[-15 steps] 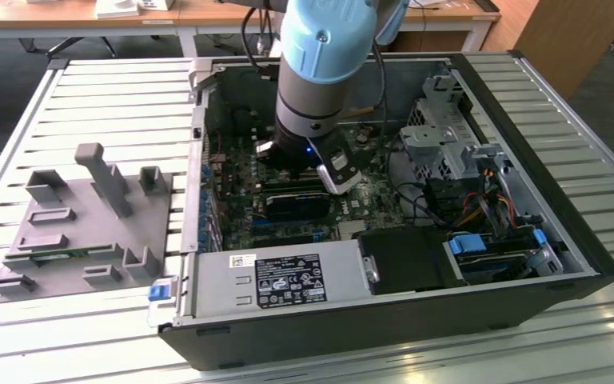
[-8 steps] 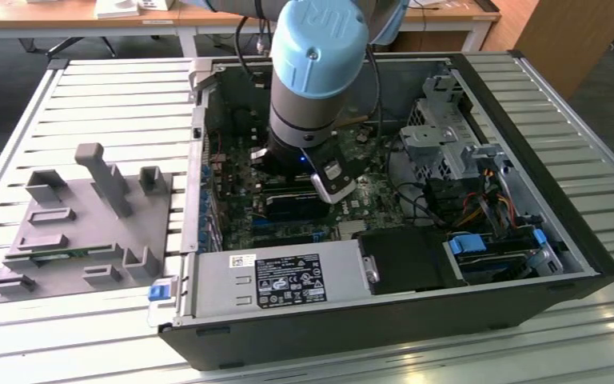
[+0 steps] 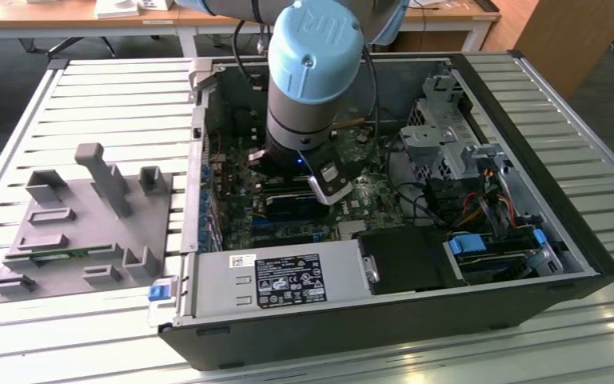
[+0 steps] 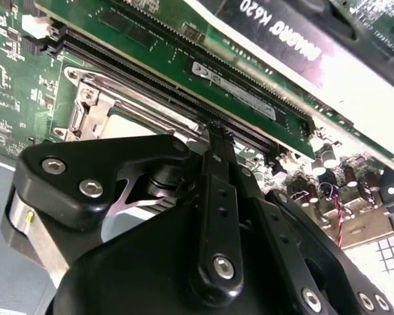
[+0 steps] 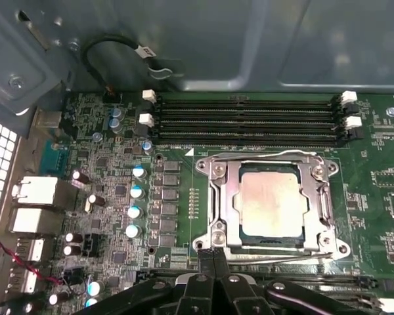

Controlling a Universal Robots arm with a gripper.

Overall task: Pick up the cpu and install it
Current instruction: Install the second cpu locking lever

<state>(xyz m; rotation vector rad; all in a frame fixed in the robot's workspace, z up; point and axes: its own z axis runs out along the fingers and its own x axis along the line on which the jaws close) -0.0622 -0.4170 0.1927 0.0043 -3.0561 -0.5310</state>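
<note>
The cpu [image 5: 269, 200], a flat silver-grey square, lies in its socket on the green motherboard [image 5: 105, 164], with the metal socket frame [image 5: 213, 172] down around it. A corner of the cpu [image 4: 128, 119] also shows in the second wrist view behind the black gripper body. My gripper [image 5: 213, 257] is shut with its fingertips together and nothing between them, right at the socket's edge by the thin wire lever [image 5: 276, 260]. In the exterior view my arm [image 3: 305, 88] reaches straight down into the open computer case [image 3: 563, 240].
Black memory slots [image 5: 246, 118] run along the far side of the socket, and a row of capacitors [image 5: 134, 210] stands beside it. A green memory stick [image 4: 184, 59] is close to the fingers. The power supply [image 3: 275, 276], drive cage [image 3: 446, 136] and cables [image 3: 478, 200] crowd the case. A grey fixture [image 3: 83, 224] lies at the exterior view's left.
</note>
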